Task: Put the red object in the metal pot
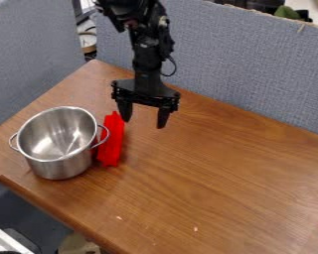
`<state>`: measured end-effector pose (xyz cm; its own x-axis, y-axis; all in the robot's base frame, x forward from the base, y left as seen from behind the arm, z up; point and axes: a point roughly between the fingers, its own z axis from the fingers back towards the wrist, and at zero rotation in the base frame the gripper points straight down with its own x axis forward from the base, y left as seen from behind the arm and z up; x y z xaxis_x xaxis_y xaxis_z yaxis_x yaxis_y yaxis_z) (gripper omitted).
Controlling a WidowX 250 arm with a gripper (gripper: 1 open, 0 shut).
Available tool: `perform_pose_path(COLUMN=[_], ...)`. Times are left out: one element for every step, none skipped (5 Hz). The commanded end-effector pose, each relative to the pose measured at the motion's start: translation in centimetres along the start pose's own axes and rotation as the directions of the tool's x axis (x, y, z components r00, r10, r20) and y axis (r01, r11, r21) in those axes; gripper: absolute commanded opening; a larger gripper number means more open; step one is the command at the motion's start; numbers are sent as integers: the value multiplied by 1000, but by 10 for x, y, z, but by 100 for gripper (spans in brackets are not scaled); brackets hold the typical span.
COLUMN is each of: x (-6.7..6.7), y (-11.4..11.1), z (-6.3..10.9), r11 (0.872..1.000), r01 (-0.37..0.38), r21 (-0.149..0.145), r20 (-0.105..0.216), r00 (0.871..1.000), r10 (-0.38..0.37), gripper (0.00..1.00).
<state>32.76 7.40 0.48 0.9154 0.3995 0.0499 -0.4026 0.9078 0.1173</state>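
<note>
Watching the spread gripper beside the red object, I fear a finger could nudge it along the tabletop against the metal pot.

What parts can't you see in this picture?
Camera view, the only one:
- The red object: its left side is hidden behind the metal pot.
- The open gripper: whether it hangs above or behind the red object is unclear from this angle.
- The table: cut off by the frame's right edge.
</note>
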Motion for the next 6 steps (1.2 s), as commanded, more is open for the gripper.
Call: perform_pose_path(x=[10, 6, -3, -18, -28, -35], y=[8, 16, 26, 31, 40, 52], z=[37, 48, 35, 17, -27, -60], r11=[978, 912, 947, 981, 954, 922], r01=[-206, -402, -307, -180, -289, -381], r21=[38, 84, 93, 76, 84, 72], r20=[42, 16, 18, 9, -26, -54], r00=[978, 915, 952, 984, 956, 921], r10=[204, 402, 307, 180, 292, 385], gripper=[100, 100, 100, 100, 100, 100])
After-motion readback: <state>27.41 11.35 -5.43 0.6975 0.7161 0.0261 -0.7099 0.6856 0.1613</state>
